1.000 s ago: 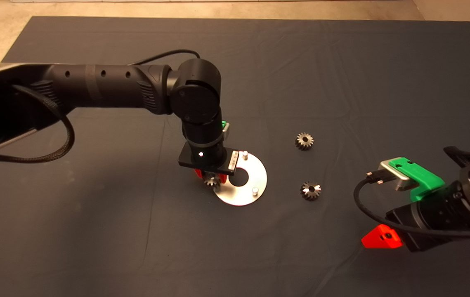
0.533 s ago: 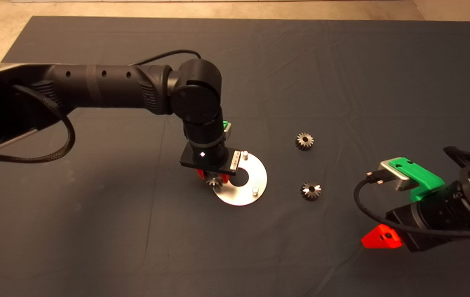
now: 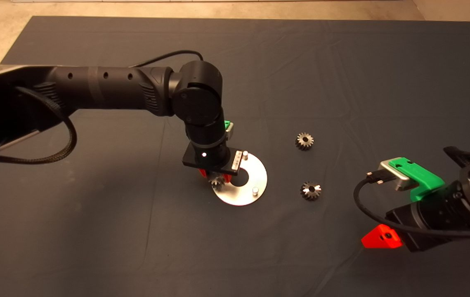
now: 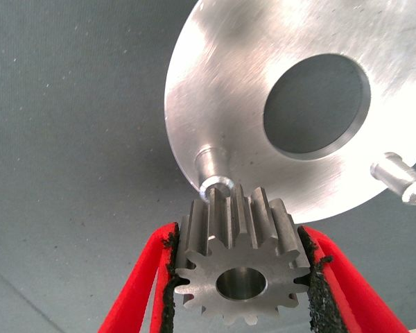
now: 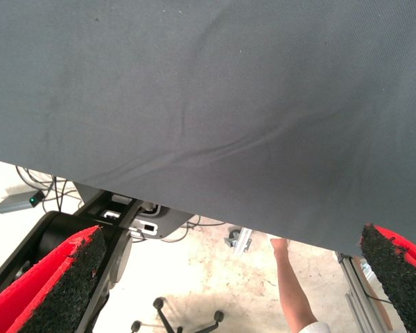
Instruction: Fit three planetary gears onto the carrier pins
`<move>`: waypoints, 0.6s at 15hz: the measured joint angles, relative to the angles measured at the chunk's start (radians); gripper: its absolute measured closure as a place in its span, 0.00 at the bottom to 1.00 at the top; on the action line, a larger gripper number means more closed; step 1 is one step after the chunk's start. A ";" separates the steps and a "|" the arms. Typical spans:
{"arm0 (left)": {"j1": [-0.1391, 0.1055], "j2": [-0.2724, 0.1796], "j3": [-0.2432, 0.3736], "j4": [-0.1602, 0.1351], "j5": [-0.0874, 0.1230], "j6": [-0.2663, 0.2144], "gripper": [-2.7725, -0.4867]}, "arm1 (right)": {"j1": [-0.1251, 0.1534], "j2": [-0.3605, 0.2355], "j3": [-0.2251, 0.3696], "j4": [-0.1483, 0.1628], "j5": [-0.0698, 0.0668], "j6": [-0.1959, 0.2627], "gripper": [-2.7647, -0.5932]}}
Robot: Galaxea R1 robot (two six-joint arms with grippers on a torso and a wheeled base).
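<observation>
Dark wrinkled mat (image 3: 342, 74) covers the table, and at frame centre the left gripper (image 3: 216, 178) is clamped on a small silver toothed gear (image 4: 237, 273), hovering just beside the nearest short silver pin (image 4: 212, 176) of the shiny round metal disc (image 3: 241, 197). First gear is being fitted, I'd say; next its bore must line up over that pin and go down. Two more dark gears (image 3: 304, 141) (image 3: 310, 190) lie right of the disc, and the right gripper (image 5: 229, 277) waits spread wide at lower right.

In the head view we cannot see the third carrier pin; the left gripper (image 3: 216, 177) hides it. The disc (image 4: 229, 104) runs off the left wrist picture, and the person's forearm (image 5: 291, 288) is cut off.
</observation>
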 joint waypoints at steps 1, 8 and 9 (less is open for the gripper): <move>0.000 0.000 0.000 0.005 0.000 0.000 0.77 | 0.000 0.000 0.000 0.000 0.000 0.000 0.01; 0.026 0.000 -0.001 0.037 -0.001 0.027 0.77 | 0.000 0.000 0.000 0.000 0.000 0.000 0.01; 0.029 0.000 -0.001 0.037 0.001 0.028 0.77 | 0.000 0.000 0.000 0.000 0.000 0.000 0.01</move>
